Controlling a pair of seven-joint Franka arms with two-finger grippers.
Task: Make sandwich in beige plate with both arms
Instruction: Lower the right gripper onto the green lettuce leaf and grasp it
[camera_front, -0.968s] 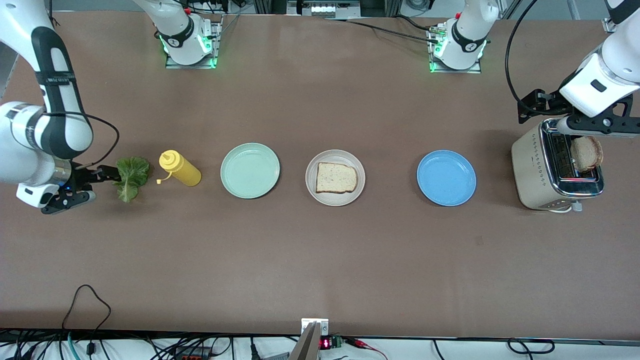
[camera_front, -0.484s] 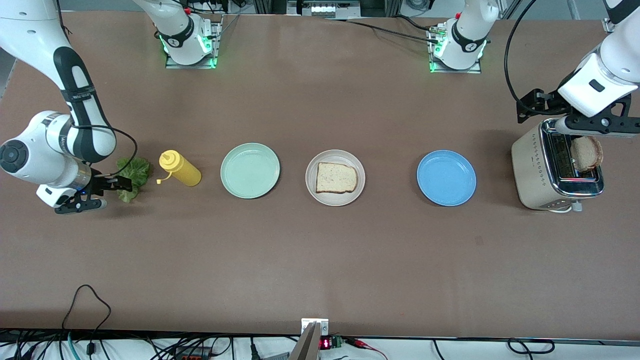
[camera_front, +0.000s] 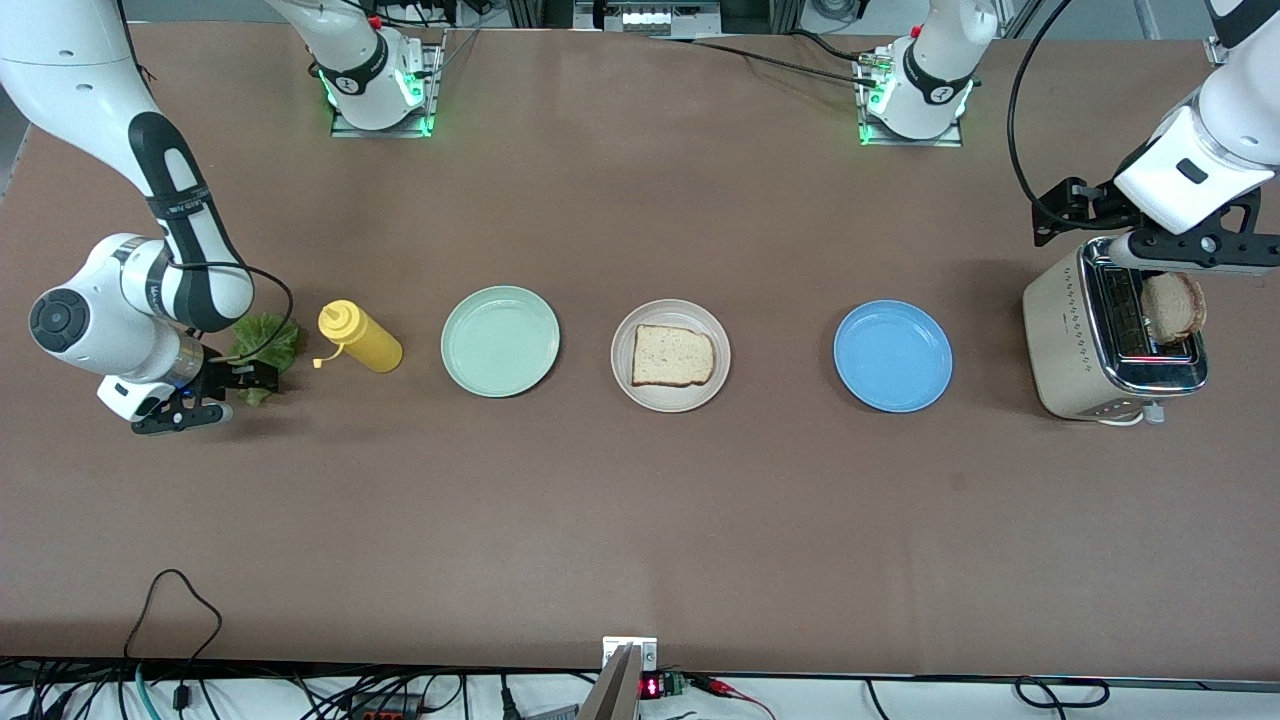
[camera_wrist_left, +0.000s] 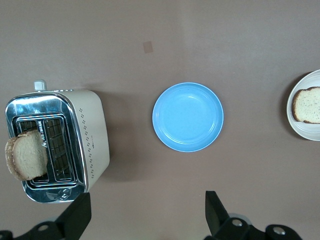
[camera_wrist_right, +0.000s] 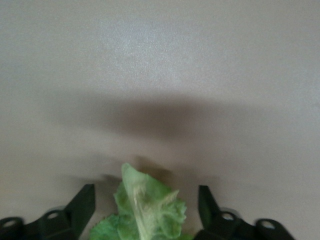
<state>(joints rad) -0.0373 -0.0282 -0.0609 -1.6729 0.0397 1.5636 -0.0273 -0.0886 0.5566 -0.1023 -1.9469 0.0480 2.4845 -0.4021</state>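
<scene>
A pale beige plate (camera_front: 670, 355) sits at the middle of the frame on the brown desk (camera_front: 640, 520), holding one slice of bread (camera_front: 673, 356). Beside it lie a mint-green plate (camera_front: 500, 341) toward the right arm's end and a blue plate (camera_front: 893, 356) toward the left arm's end. At the middle left of the frame a yellow squeeze bottle (camera_front: 360, 337) lies next to a lettuce leaf (camera_front: 262, 350). The right claw (camera_wrist_right: 145, 210) is down at the leaf, its fingers spread on either side of it. At the far right edge of the frame, the left claw (camera_wrist_left: 147, 215) hangs spread wide over a toaster (camera_front: 1115, 345) with a second bread slice (camera_front: 1174, 306) standing in its slot.
</scene>
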